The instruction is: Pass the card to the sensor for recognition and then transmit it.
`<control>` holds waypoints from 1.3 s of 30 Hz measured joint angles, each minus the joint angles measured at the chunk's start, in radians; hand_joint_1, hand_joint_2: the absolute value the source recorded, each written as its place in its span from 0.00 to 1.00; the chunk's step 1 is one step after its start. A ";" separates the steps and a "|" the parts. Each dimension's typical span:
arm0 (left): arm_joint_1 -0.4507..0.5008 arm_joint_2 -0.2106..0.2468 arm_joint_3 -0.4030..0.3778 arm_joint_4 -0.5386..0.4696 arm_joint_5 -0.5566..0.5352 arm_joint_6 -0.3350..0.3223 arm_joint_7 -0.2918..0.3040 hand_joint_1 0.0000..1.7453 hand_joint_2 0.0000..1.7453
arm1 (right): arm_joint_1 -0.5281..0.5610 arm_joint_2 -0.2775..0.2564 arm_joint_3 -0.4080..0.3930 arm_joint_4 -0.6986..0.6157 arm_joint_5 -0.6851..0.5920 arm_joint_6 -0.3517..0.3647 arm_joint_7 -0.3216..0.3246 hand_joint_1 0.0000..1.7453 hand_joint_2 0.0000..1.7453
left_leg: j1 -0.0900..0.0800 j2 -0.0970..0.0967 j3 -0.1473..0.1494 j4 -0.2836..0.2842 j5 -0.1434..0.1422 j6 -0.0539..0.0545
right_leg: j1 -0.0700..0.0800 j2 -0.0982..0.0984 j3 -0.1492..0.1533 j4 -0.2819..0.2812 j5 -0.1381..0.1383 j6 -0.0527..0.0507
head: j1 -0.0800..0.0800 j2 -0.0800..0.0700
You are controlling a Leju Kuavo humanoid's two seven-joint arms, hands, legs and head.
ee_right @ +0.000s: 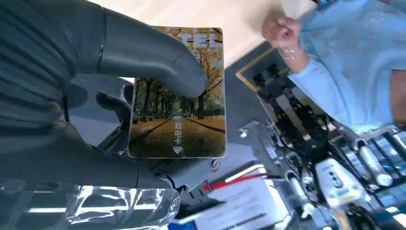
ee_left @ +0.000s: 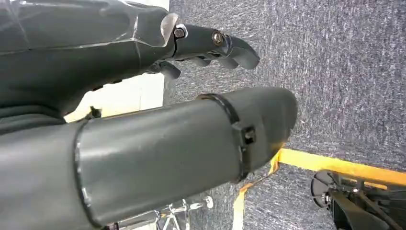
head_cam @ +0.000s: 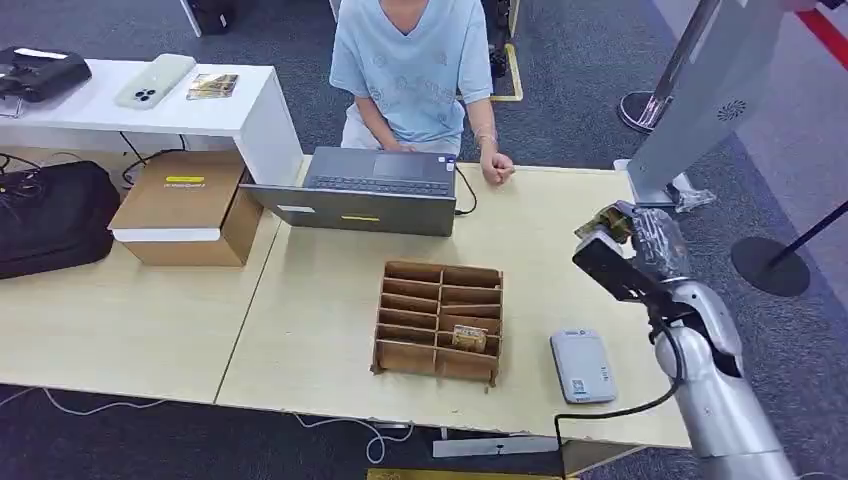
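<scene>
My right hand [head_cam: 640, 245] is raised above the table's right side and holds a card [ee_right: 184, 108] printed with autumn trees and a path, the thumb [ee_right: 153, 55] pressed on its face. In the head view the card [head_cam: 610, 225] shows as a slanted patterned patch at the hand's far side. The grey card sensor [head_cam: 582, 365] lies flat on the table near the front edge, below and to the left of the hand. My left hand [ee_left: 210, 43] hangs beside the table over grey carpet with nothing in it, its fingers loosely curled and apart.
A cardboard divider tray [head_cam: 438, 320] with another card [head_cam: 468, 337] in one slot sits mid-table. A person [head_cam: 415, 70] sits behind an open laptop [head_cam: 370, 190], one fist [head_cam: 495, 168] on the table. A grey kiosk stand [head_cam: 700, 100] rises at the right; a cardboard box [head_cam: 185, 205] stands at the left.
</scene>
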 joint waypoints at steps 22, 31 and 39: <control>-0.003 0.001 -0.011 0.000 -0.063 -0.014 0.010 0.00 0.00 | -0.630 0.168 0.321 0.533 0.047 0.036 -0.057 1.00 1.00 | 0.001 -0.001 0.000 0.000 0.001 -0.001 | 0.000 0.000 0.000 0.001 0.000 0.000 | 0.000 0.000; -0.004 0.002 -0.027 0.000 -0.075 -0.016 0.010 0.00 0.00 | -0.769 0.303 0.377 0.765 0.032 0.084 0.017 1.00 1.00 | 0.000 0.000 0.000 0.000 0.001 -0.001 | 0.000 0.000 -0.001 0.001 0.000 0.000 | 0.000 0.000; -0.004 0.001 -0.027 0.000 -0.072 -0.017 0.010 0.00 0.00 | -0.839 0.370 0.406 0.880 0.056 0.083 0.077 1.00 1.00 | 0.000 -0.001 0.000 0.000 0.001 -0.001 | 0.000 0.000 -0.001 0.001 0.000 0.000 | 0.000 0.000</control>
